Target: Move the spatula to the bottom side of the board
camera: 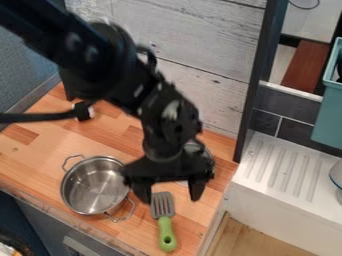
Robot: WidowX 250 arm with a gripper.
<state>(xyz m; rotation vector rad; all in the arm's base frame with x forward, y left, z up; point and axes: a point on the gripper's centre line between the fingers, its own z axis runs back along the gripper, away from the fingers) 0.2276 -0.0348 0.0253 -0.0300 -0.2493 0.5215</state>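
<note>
The black gripper (171, 196) hangs over the right part of the wooden board (100, 131), its two fingers spread wide and nothing between them. Just under it lies the spatula (164, 220), with a grey slotted head and a green handle that points toward the board's front edge. The spatula's head is between the two fingertips as seen from the camera; whether they are level with it I cannot tell.
A steel pot (95, 186) with two handles stands left of the spatula. Partly hidden behind the gripper is a metallic round object (200, 150). To the right are a white drainboard (284, 167) and a teal bin (328, 115). A grey plank wall (200, 60) rises behind.
</note>
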